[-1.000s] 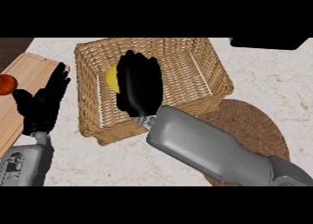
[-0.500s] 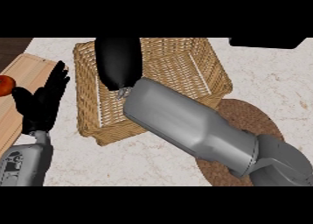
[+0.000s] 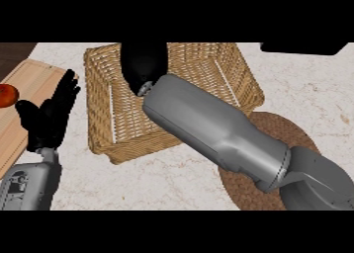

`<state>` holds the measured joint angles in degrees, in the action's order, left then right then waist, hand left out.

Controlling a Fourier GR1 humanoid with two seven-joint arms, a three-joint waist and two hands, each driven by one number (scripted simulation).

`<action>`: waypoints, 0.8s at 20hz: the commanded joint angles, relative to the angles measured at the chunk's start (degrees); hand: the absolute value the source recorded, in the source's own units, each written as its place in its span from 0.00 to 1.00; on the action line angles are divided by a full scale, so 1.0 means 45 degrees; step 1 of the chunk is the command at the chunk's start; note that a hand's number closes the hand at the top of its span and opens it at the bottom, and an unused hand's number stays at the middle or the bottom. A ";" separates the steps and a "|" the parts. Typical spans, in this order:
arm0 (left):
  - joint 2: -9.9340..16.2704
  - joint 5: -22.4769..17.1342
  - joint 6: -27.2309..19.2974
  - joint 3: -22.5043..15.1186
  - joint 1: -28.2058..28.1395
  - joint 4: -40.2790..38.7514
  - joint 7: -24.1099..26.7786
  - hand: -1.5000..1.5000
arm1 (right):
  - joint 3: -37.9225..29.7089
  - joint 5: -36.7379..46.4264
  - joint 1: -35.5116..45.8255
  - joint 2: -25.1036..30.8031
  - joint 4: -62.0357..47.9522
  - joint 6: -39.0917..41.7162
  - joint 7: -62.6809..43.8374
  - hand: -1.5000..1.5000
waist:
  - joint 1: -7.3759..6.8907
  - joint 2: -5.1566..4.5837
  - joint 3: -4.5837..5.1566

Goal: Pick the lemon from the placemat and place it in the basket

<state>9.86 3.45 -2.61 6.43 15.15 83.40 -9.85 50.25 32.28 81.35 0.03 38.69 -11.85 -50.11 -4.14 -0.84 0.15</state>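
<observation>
My right hand (image 3: pixel 143 62) is deep over the basket (image 3: pixel 231 69); whether it has let go, I can't tell. Lemon hidden, probably beneath it. Left hand (image 3: pixel 50 116) rests open. Next: release, withdraw.

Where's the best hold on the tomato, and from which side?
Across its round middle, coming from above: the tomato sits alone on the flat cutting board, sides free. The left hand, open just to its right, looks nearer; the right hand is over the basket.
</observation>
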 commanded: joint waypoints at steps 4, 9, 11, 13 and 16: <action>0.0211 -0.0229 0.0312 0.0127 -0.0224 0.0315 -0.0052 0.50 | 0.0379 -0.0978 0.0094 -0.0007 -0.1126 0.0053 0.0709 1.00 | 0.0006 0.0023 -0.0010; 0.0024 -0.0131 0.0059 0.0121 0.0168 -0.0022 -0.0101 0.50 | 0.1295 -0.1059 -0.0471 -0.0008 -0.0830 -0.0881 0.0485 1.00 | 0.0027 0.0010 -0.0011; -0.0181 0.0155 -0.0180 -0.0067 -0.0309 0.0137 0.0202 0.50 | 0.1104 -0.1111 -0.0160 -0.0008 -0.1424 -0.0595 0.0860 1.00 | 0.0073 0.0022 -0.0012; 0.0169 0.0126 -0.0014 -0.0096 -0.0025 0.0916 -0.0689 0.50 | 0.1215 -0.1173 -0.0134 -0.0008 -0.1677 -0.0416 0.0937 1.00 | 0.0016 0.0034 -0.0017; -0.0018 0.0062 0.0018 -0.0060 -0.0422 0.0571 -0.0053 0.50 | 0.1556 -0.1221 -0.0367 -0.0008 -0.1781 -0.0221 0.0862 1.00 | 0.0037 0.0013 -0.0012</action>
<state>10.34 3.20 -2.19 6.88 14.27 84.63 -10.14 56.04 27.21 80.20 0.00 32.28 -13.42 -46.79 -3.89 -0.76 0.10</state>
